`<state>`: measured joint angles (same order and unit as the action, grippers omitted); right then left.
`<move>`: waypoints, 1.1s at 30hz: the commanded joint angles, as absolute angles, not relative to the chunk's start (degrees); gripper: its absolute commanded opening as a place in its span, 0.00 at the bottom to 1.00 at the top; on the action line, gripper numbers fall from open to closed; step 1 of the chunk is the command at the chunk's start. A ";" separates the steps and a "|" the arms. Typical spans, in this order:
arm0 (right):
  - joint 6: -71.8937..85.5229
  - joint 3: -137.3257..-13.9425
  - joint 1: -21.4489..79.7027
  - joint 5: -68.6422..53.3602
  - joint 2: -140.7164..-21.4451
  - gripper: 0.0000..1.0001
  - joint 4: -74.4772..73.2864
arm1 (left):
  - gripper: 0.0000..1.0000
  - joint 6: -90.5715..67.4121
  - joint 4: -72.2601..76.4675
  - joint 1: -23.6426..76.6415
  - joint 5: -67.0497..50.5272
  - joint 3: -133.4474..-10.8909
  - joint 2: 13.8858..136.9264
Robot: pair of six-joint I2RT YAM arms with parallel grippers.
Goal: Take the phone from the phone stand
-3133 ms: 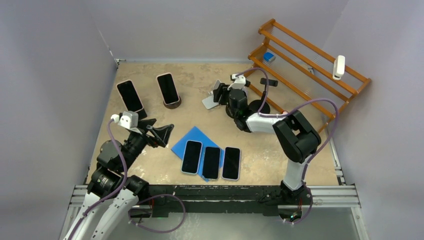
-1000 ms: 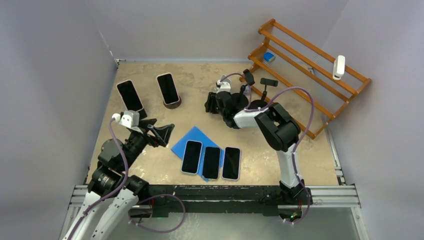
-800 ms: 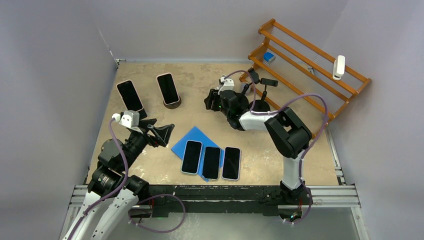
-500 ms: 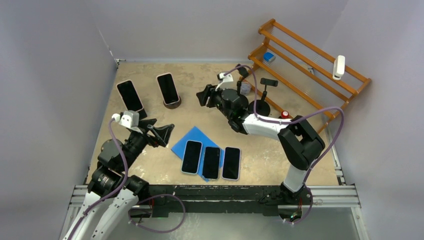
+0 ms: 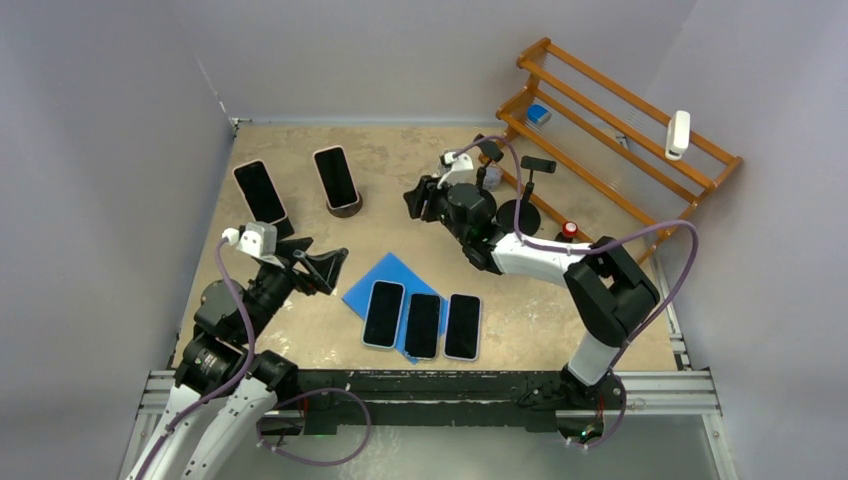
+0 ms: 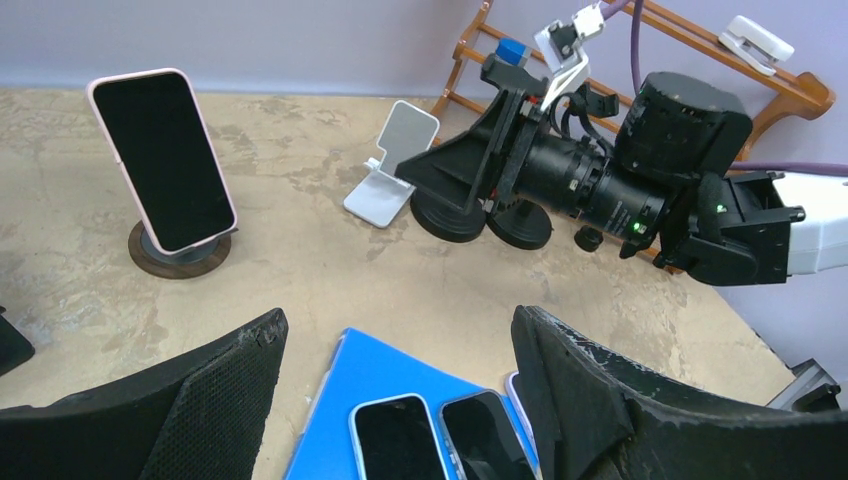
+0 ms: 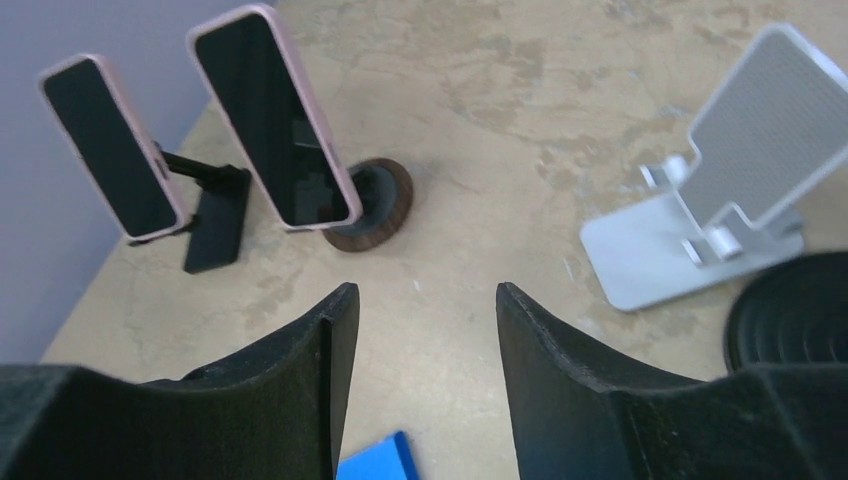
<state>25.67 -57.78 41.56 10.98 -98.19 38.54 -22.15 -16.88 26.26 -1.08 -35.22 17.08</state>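
Note:
Two pink-cased phones stand at the back left. One phone (image 5: pixel 336 177) (image 7: pixel 272 130) (image 6: pixel 163 160) leans on a round brown phone stand (image 7: pixel 375 205). The other phone (image 5: pixel 260 192) (image 7: pixel 110 145) sits on a black stand (image 7: pixel 215 225). My right gripper (image 5: pixel 415 198) (image 7: pixel 420 300) hovers open and empty right of them, facing them across bare table. My left gripper (image 5: pixel 325 268) (image 6: pixel 400 330) is open and empty left of the blue mat (image 5: pixel 385 280), where three phones (image 5: pixel 422 325) lie flat.
An empty white folding stand (image 7: pixel 720 210) (image 6: pixel 392 165) sits just right of my right gripper, next to black round stand bases (image 5: pixel 520 212). A wooden rack (image 5: pixel 620 110) fills the back right. A small red object (image 5: pixel 569 229) lies in front of it. Walls close the left and back.
My right gripper has swung left and away from the white stand, and its elbow has moved right. Its jaws shifted slightly but stay open. The left arm has not moved.

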 commanded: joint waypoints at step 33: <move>13.46 -50.36 52.51 19.56 -78.08 0.59 40.46 | 0.81 -23.81 -15.78 25.84 -0.27 -36.08 15.28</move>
<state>17.12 -47.57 51.35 18.28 -80.88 40.21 -23.35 -17.30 26.26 -0.97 -35.22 15.88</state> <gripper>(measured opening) 0.576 0.809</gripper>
